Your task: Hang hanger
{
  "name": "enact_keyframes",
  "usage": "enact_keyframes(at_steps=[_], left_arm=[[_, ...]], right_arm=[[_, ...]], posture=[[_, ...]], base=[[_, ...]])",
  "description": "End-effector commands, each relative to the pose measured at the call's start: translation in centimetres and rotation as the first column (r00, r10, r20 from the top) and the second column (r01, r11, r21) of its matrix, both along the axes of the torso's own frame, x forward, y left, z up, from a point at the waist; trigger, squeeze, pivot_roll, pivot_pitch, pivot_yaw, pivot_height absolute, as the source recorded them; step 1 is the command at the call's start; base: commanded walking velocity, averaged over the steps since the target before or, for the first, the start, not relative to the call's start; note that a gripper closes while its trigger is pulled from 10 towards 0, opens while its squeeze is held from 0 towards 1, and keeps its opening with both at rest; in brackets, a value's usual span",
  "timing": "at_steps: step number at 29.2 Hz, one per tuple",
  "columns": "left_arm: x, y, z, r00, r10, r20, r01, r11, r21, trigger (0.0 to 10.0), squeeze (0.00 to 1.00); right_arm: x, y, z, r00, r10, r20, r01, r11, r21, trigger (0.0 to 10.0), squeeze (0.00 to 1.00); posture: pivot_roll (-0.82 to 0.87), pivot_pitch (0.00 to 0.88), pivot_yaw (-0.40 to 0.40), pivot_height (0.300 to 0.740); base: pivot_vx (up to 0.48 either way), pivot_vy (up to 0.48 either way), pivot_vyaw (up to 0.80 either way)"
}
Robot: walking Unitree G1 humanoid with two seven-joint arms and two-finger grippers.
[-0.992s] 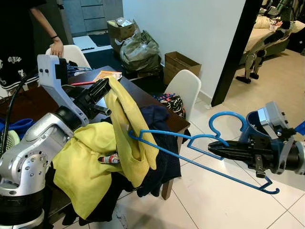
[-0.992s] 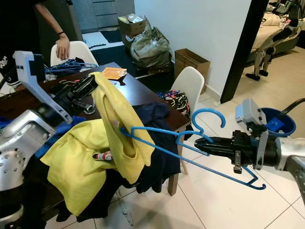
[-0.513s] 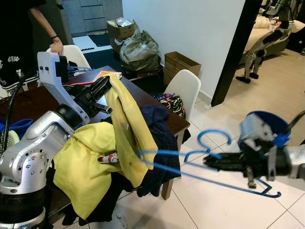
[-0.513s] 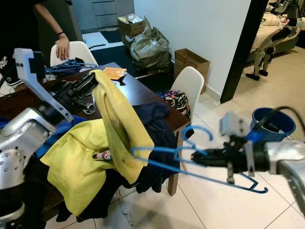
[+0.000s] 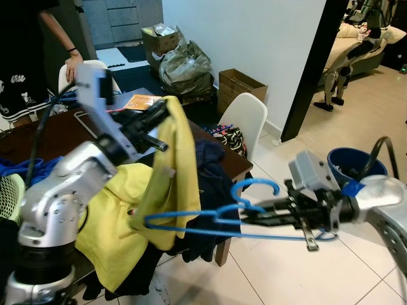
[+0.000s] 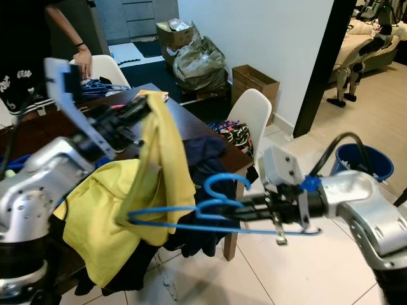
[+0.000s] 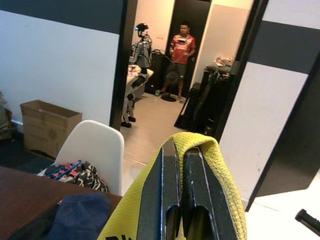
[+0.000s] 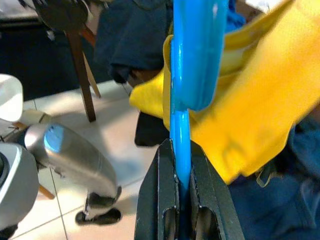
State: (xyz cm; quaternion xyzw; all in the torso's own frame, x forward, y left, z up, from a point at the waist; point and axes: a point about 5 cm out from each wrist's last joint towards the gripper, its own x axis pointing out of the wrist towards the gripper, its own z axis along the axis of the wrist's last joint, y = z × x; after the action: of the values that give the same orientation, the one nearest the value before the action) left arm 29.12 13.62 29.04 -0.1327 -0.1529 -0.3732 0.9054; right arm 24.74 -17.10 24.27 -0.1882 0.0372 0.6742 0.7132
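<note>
My left gripper (image 5: pixel 162 113) is shut on the top edge of a yellow garment (image 5: pixel 177 166) and holds it up over the table corner; the cloth wraps over the fingers (image 7: pixel 170 170). A blue plastic hanger (image 5: pixel 213 222) lies nearly level, its hook (image 5: pixel 255 187) pointing up. My right gripper (image 5: pixel 251 218) is shut on the hanger just below the hook, also seen up close (image 8: pixel 181 150). The hanger's far end (image 6: pixel 130 217) is in front of the lower hanging part of the yellow garment.
A dark wooden table (image 5: pixel 44 130) carries a heap of yellow and navy clothes (image 5: pixel 213 184). Around it are a white chair (image 5: pixel 249 114), a blue bucket (image 5: pixel 356 166), a cardboard box (image 5: pixel 241 84) and bags by the wall. A person (image 5: pixel 25 57) stands at the back left.
My right gripper has carried the hanger left, so its far end now sits in front of the yellow garment. My left arm has swung the garment rightward.
</note>
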Motion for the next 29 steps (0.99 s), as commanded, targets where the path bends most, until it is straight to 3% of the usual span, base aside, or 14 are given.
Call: enact_keyframes(at_steps=[1, 8, 9, 10, 12, 15, 17, 19, 21, 23, 25, 27, 28, 29], left_arm=[[0.1, 0.0, 0.0, 1.000, 0.002, -0.004, -0.002, 1.000, 0.014, 10.0, 0.00], [0.1, 0.6, 0.8, 0.999, 0.031, 0.018, -0.031, 1.000, -0.006, 10.0, 0.00], [0.1, 0.8, 1.0, 0.999, 0.039, 0.025, -0.039, 0.999, -0.006, 10.0, 0.00], [0.0, 1.1, 1.3, 0.998, 0.056, 0.040, -0.056, 0.998, -0.009, 10.0, 0.00], [0.0, 1.2, 1.5, 0.997, 0.063, 0.045, -0.062, 0.998, -0.011, 10.0, 0.00], [-0.2, 1.5, 2.0, 0.995, 0.075, 0.064, -0.074, 0.997, -0.022, 10.0, 0.00], [-0.2, 1.5, 2.0, 0.995, 0.075, 0.064, -0.074, 0.997, -0.022, 10.0, 0.00], [-0.3, 1.5, 2.0, 0.995, 0.078, 0.068, -0.076, 0.997, -0.026, 10.0, 0.00], [-0.3, 1.5, 2.1, 0.994, 0.081, 0.072, -0.079, 0.996, -0.035, 10.0, 0.00], [-0.3, 1.5, 2.1, 0.994, 0.082, 0.074, -0.080, 0.996, -0.037, 10.0, 0.00], [-0.3, 1.4, 2.3, 0.993, 0.085, 0.079, -0.081, 0.996, -0.048, 10.0, 0.00], [-0.2, 1.3, 2.6, 0.991, 0.094, 0.091, -0.088, 0.994, -0.061, 10.0, 0.00], [-0.2, 1.3, 2.8, 0.990, 0.099, 0.098, -0.093, 0.993, -0.067, 10.0, 0.00], [-0.2, 1.3, 2.8, 0.990, 0.099, 0.098, -0.093, 0.993, -0.067, 10.0, 0.00]], right_arm=[[0.0, 0.2, 0.1, 1.000, 0.015, 0.000, -0.015, 1.000, 0.014, 10.0, 0.00], [0.5, -0.9, -1.9, 0.994, -0.112, 0.002, 0.112, 0.986, -0.121, 10.0, 0.00], [0.7, -1.5, -2.6, 0.988, -0.155, 0.005, 0.153, 0.972, -0.179, 10.0, 0.00], [1.0, -2.8, -3.8, 0.970, -0.241, 0.013, 0.234, 0.925, -0.299, 10.0, 0.00], [1.1, -3.4, -4.2, 0.963, -0.271, 0.020, 0.261, 0.903, -0.342, 10.0, 0.00], [2.4, -5.7, -4.8, 0.894, -0.439, 0.091, 0.431, 0.786, -0.443, 10.0, 0.00], [2.4, -5.7, -4.8, 0.894, -0.439, 0.091, 0.431, 0.786, -0.443, 10.0, 0.00], [3.4, -6.6, -4.5, 0.835, -0.535, 0.128, 0.534, 0.730, -0.426, 10.0, 0.00], [4.7, -7.5, -3.7, 0.735, -0.659, 0.161, 0.665, 0.653, -0.363, 10.0, 0.00], [5.0, -7.7, -3.6, 0.709, -0.686, 0.166, 0.693, 0.632, -0.348, 10.0, 0.00], [6.2, -8.2, -2.9, 0.612, -0.771, 0.173, 0.782, 0.559, -0.276, 10.0, 0.00], [7.7, -8.6, -1.8, 0.481, -0.864, 0.150, 0.876, 0.465, -0.128, 10.0, 0.00], [8.2, -8.6, -1.3, 0.436, -0.892, 0.117, 0.900, 0.431, -0.067, 10.0, 0.00], [8.2, -8.6, -1.3, 0.436, -0.892, 0.117, 0.900, 0.431, -0.067, 10.0, 0.00]], posture=[[-0.02, 0.000, 0.025, 0.740], [-0.02, 0.000, 0.027, 0.740], [-0.02, 0.000, 0.027, 0.740], [-0.02, 0.000, 0.025, 0.740], [-0.02, 0.000, 0.025, 0.740], [-0.02, 0.000, 0.025, 0.740], [-0.02, 0.000, 0.025, 0.740], [-0.01, 0.000, 0.015, 0.740], [-0.01, 0.000, 0.015, 0.740], [-0.01, 0.000, 0.015, 0.740], [-0.02, 0.000, 0.010, 0.740], [-0.02, 0.000, 0.009, 0.740], [-0.02, 0.000, 0.009, 0.740], [-0.02, 0.000, 0.009, 0.740]], base=[[0.000, 0.000, 0.00], [0.000, 0.000, 0.00], [0.000, 0.000, 0.00], [0.000, 0.000, 0.00], [0.000, 0.000, 0.00], [0.000, 0.000, 0.00], [0.000, 0.000, 0.00], [0.000, 0.000, 0.00], [0.000, 0.000, 0.00], [0.000, 0.000, 0.00], [0.000, 0.000, 0.00], [0.000, 0.000, 0.00], [0.000, 0.000, 0.00], [0.000, 0.000, 0.00]])
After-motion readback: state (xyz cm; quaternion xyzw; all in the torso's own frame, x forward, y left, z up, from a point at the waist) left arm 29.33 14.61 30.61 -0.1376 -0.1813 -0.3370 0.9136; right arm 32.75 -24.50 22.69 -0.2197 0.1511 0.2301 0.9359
